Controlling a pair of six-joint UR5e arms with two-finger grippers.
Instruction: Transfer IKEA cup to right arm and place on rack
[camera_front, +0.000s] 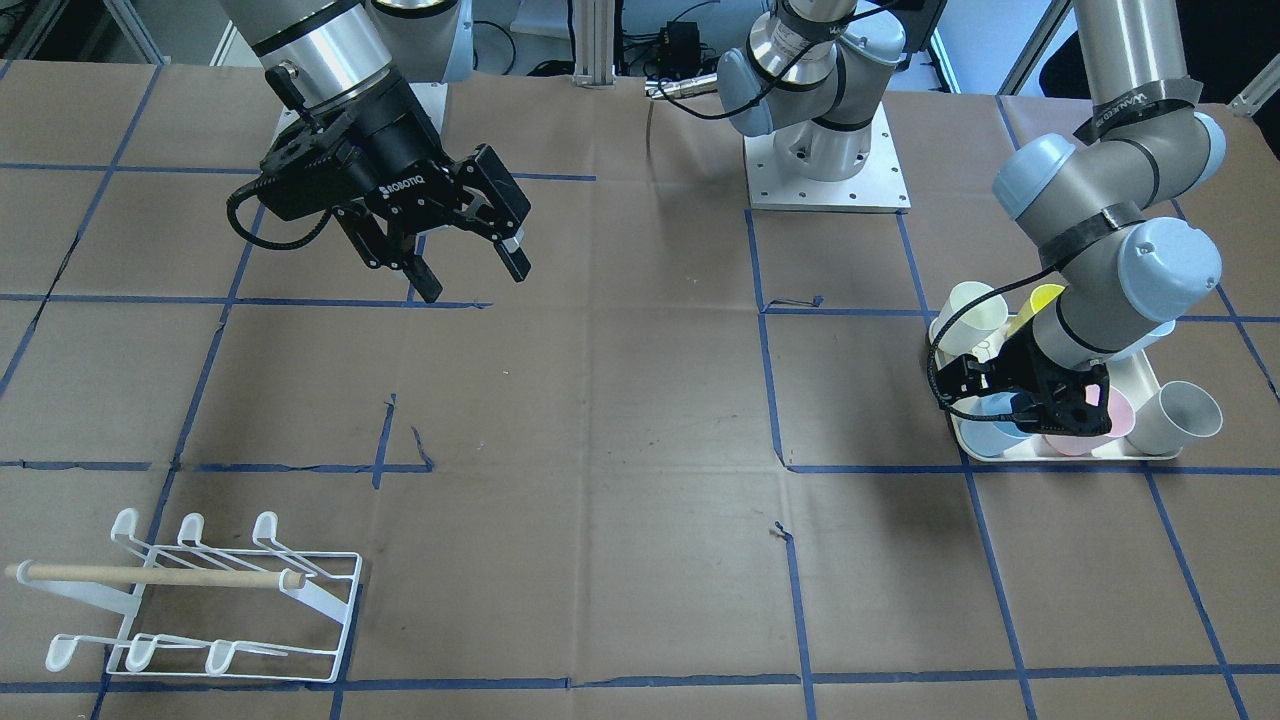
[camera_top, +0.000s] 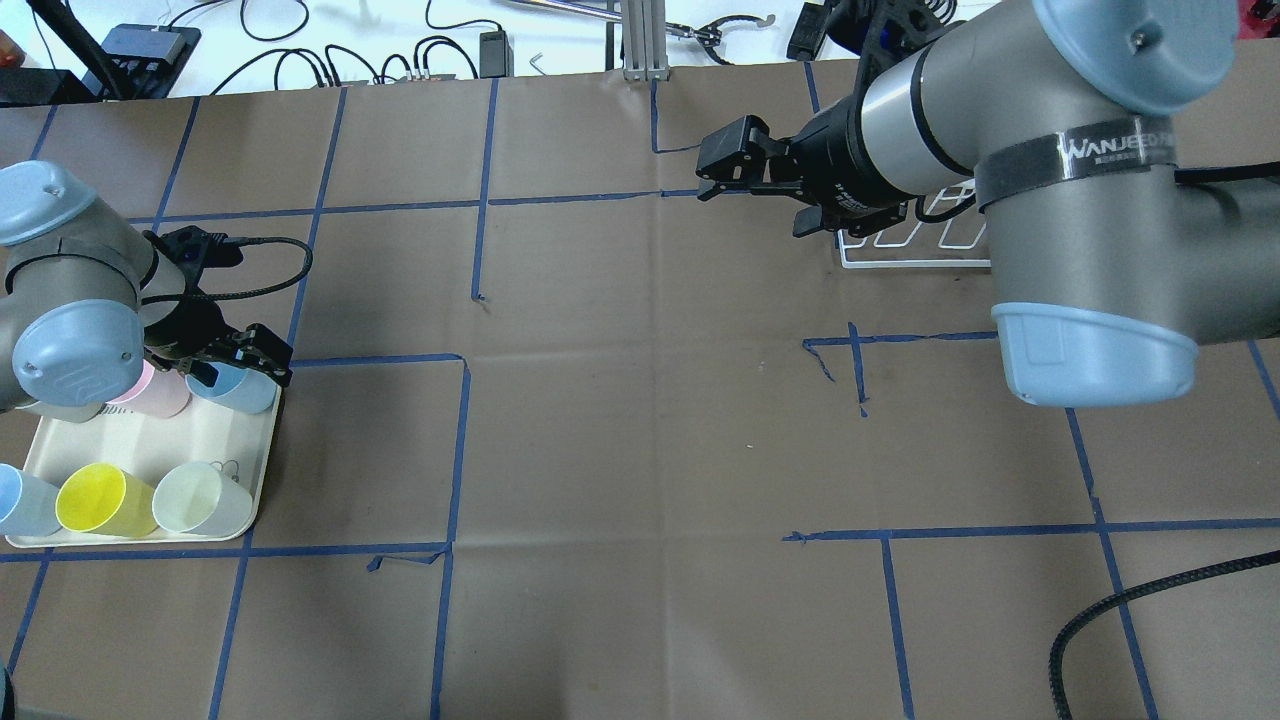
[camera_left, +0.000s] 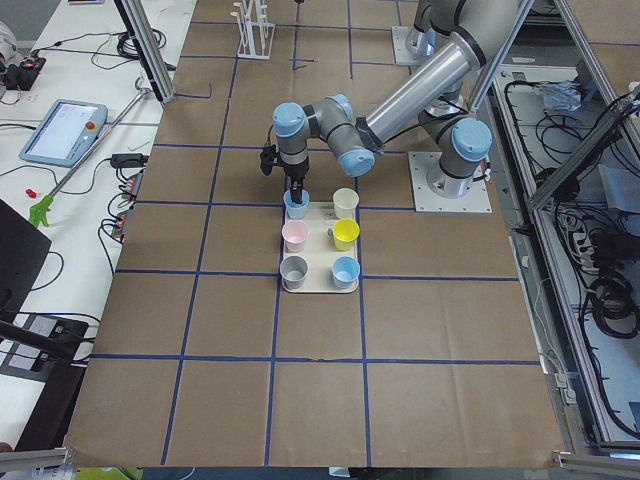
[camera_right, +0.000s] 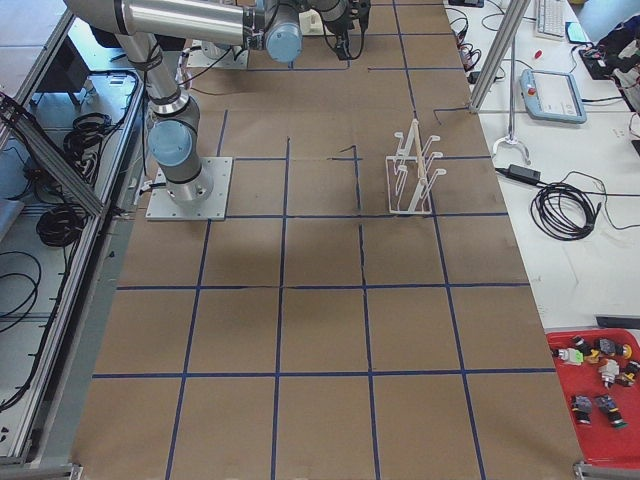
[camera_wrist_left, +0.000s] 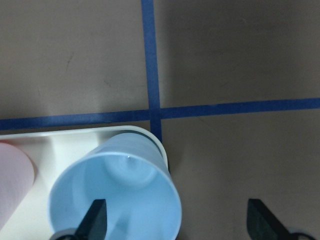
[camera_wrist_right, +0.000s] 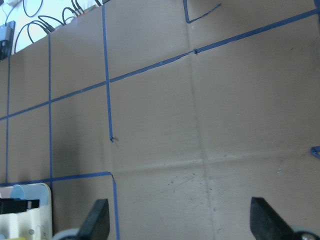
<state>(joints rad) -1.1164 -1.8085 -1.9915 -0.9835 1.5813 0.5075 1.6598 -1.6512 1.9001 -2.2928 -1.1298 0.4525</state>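
The IKEA cup (camera_wrist_left: 135, 200), a pale blue one, stands upright in the corner of the cream tray (camera_wrist_left: 65, 145), at the lower left of the overhead view, beside a pink cup (camera_wrist_left: 12, 180). The left gripper (camera_wrist_left: 176, 207) hangs over it with the jaws open. One finger appears inside the cup mouth and the other outside, past the tray corner, so no grip is made yet. Farther, at the upper middle, the right gripper (camera_front: 474, 280) hovers above the tabletop (camera_top: 640, 400), its jaws open and empty. Farthest, at the upper right, the rack (camera_front: 160, 575) carries no cup. The task seems at its very beginning: the grasp, the lift, the handover and the placing are all left.
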